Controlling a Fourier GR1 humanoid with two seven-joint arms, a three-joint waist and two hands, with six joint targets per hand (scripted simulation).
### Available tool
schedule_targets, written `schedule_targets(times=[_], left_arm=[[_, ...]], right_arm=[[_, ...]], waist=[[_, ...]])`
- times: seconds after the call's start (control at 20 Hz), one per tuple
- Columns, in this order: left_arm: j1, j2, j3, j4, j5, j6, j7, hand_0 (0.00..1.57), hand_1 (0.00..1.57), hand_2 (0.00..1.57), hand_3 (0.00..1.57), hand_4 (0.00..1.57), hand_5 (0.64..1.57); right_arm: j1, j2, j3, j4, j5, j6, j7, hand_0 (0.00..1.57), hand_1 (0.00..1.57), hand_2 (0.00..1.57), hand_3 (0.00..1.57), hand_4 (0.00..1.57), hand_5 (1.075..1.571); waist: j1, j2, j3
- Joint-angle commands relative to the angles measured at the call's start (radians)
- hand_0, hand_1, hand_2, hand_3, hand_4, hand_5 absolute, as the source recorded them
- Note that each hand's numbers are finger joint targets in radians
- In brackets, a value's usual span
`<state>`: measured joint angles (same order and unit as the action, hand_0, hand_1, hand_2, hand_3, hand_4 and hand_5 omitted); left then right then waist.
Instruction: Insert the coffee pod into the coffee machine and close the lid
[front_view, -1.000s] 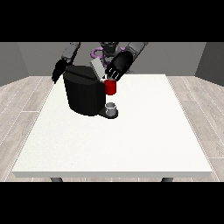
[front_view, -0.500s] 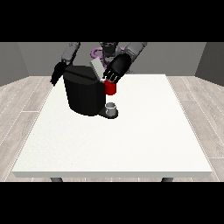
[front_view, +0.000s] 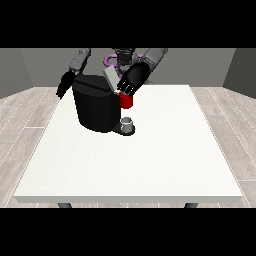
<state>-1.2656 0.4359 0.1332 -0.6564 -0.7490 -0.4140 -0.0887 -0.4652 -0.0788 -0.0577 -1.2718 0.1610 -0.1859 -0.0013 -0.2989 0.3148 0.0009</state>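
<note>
Front view, and only small moves to call against half a second back. At the view's right, robot hand (front_view: 133, 80) down a touch, now pressed against the right side of the coffee machine (front_view: 95, 107), right at the raised grey lid (front_view: 110, 78) and just above a red thing at the machine (front_view: 126, 101). At the view's left, robot hand (front_view: 64, 86) lower too, hanging just off the machine's left flank, apart from it. Cannot tell for either one whether open or closed on anything; too small to read.

Lid up at a slant over the machine's top, not closed. Reads as the insert-or-close stage, with the right-side hand well placed at the lid, so closing looks like the step left to finish. Judging only, mind.

Pod itself not plainly showing. Down at the machine's front foot, below the red thing, a small grey thing (front_view: 127, 123); cannot tell it for the pod.

Now the count. One coffee machine, set toward the robot's edge of the bench (front_view: 150, 165). One lid. One red thing. One grey thing. Two robot hands, one on each side of the machine. One bench under it all.
</note>
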Motion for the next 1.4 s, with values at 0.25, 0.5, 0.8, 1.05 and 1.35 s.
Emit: schedule_targets(times=[0.25,0.5,0.8,1.05,1.35], left_arm=[[-0.04,-0.016,-0.004,-0.009,-0.012,0.015,0.026,1.19,1.19,1.21,1.17,0.36,1.571],[-0.018,0.012,-0.05,-0.015,-0.071,0.062,-0.033,1.21,1.21,1.23,1.13,0.0,1.571],[0.033,0.037,-0.079,-0.002,-0.121,0.113,-0.082,1.16,1.16,1.18,1.05,0.0,1.571],[0.042,0.019,-0.053,0.022,-0.098,0.119,-0.094,1.12,1.12,1.14,0.98,0.0,1.571],[0.015,0.014,-0.026,0.023,-0.085,0.162,-0.123,1.25,1.25,1.21,0.96,0.0,1.571]], right_arm=[[0.009,-0.032,-0.039,0.055,-0.045,0.053,-0.044,0.0,0.0,0.0,0.0,0.0,1.571],[-0.036,-0.033,-0.042,0.041,-0.02,0.01,-0.017,0.0,0.0,0.0,0.0,0.14,1.571],[0.004,-0.039,-0.032,0.008,-0.021,0.025,-0.025,0.0,0.0,0.0,0.0,0.15,1.571],[0.011,-0.045,-0.035,-0.003,-0.03,0.037,-0.001,0.0,0.0,0.0,0.0,0.0,1.571],[-0.005,-0.023,-0.007,-0.018,-0.001,0.011,0.039,0.0,0.0,0.0,0.0,0.0,1.571]], waist=[[-0.003,-0.007,-0.0002],[0.017,0.024,-0.0005],[0.001,0.015,-0.0005],[-0.01,0.018,-0.0005],[-0.013,0.018,-0.0008]])
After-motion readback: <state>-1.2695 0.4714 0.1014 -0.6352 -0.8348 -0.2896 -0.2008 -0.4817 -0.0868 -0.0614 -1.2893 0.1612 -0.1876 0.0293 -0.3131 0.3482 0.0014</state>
